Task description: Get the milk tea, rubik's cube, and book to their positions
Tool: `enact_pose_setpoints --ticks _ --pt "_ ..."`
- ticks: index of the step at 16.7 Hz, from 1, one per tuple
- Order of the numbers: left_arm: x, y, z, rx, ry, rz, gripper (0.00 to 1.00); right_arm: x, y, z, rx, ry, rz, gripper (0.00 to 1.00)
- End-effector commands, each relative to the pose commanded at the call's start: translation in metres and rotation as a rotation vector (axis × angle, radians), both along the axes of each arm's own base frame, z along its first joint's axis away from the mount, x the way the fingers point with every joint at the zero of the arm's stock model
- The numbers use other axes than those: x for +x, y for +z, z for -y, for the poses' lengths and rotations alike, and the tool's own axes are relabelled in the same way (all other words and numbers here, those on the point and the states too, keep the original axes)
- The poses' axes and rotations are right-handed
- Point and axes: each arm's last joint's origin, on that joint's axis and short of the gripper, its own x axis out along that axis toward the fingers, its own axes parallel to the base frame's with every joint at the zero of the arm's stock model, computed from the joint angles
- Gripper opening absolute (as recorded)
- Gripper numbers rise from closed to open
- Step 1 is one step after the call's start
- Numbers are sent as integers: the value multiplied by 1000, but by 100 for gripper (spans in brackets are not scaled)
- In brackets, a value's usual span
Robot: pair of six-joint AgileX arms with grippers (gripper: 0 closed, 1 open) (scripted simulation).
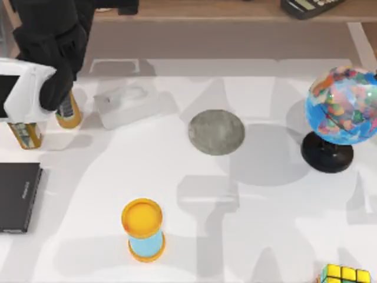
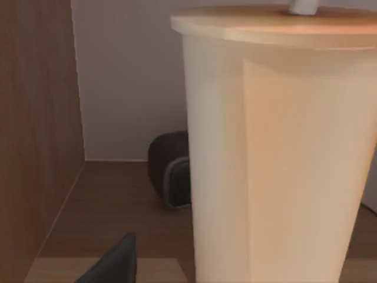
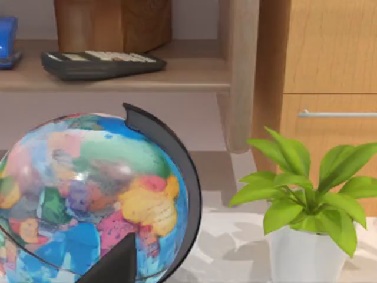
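The milk tea, a tall peach-tan cup with an orange-tan lid and a white straw, stands very close in front of my left gripper, just beside its one visible finger. From above, the lower parts of two bottles show at the table's back left, under my left arm, whose gripper is open. The rubik's cube, mostly yellow, sits at the front right corner. The book is at the table's left edge. A dark finger of my right gripper, also open, points toward the globe.
A multicoloured globe stands at the right. Also on the table: a grey round pad in the middle, a yellow-lidded blue cylinder in front, the black book at the left edge. A potted plant stands beside the globe.
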Motion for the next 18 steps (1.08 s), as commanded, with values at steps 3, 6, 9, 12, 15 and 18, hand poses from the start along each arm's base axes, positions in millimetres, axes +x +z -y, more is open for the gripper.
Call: enact_pose_setpoints --ticks 3,6,9,12,15,18 --pt "20 1 3 -1 -3 3 100 0 0 0 0 0 0 100" --pt "48 1 4 -1 -2 3 100 0 0 0 0 0 0 100" --pt "70 1 4 -1 -2 4 100 0 0 0 0 0 0 100" --pt "77 0 4 -1 -2 3 100 0 0 0 0 0 0 100" --pt "77 0 4 -1 -2 3 100 0 0 0 0 0 0 100" --pt "77 0 4 -1 -2 3 77 0 0 0 0 0 0 100"
